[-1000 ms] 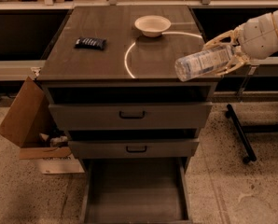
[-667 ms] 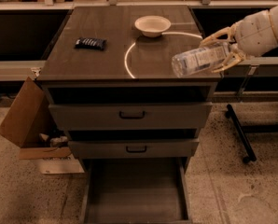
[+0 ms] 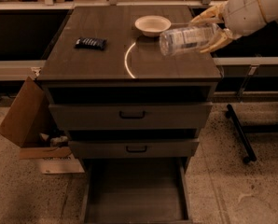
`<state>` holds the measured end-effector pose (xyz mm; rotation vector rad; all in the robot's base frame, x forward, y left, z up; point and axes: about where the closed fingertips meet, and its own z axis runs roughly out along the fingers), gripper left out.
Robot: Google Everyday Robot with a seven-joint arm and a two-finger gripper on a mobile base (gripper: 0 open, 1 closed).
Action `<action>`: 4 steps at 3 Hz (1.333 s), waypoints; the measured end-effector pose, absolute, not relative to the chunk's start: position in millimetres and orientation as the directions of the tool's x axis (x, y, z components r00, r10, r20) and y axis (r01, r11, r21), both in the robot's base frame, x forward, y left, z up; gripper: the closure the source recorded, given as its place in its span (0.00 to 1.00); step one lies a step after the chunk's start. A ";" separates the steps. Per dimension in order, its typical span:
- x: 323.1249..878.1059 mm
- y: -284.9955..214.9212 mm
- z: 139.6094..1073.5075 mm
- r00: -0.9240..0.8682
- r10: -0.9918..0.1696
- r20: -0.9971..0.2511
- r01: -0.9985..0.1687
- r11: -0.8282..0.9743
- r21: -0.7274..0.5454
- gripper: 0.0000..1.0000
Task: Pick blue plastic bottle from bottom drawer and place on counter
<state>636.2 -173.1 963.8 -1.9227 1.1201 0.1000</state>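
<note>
Gripper [image 3: 209, 31]: We see it at the upper right of the view, on a pale padded arm, hanging over the right edge of the table [image 3: 97, 64]. Its two fingers are closed around the bottle, one above and one below.
Bottle [image 3: 185, 39]: Held in the gripper at its cap end. The rest of its body juts out from the gripper toward the left of the view.
Long axis: Nearly level, running away from the gripper across the table, with the free base end dipping a little.
Height: We judge the bottle is in the air above the table, not resting on it.
Bowl [image 3: 153, 25]: On the table, just beyond the bottle's free end and farther back than the gripper.
Light arc [image 3: 128, 62]: On the table, below and past the bottle's free end.
Packet [image 3: 90, 43]: Well apart from the gripper, on the far left of the table.
Bottom drawer [image 3: 136, 190]: Pulled open far below the gripper, its floor bare.
Step in hand: We judge the pick done and the placing under way.
Next move: Bare table lies under the bottle, so lowering it should do.
Risk: A bottle laid on its side may roll toward the edge.
</note>
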 end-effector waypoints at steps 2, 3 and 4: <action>674.7 -141.9 934.5 0.390 -0.678 -0.623 -0.873 -0.057 -0.484 1.00; 674.7 -141.9 934.5 0.390 -0.678 -0.623 -0.873 -0.057 -0.484 1.00; 685.8 -135.1 922.5 0.346 -0.686 -0.641 -0.896 -0.038 -0.443 1.00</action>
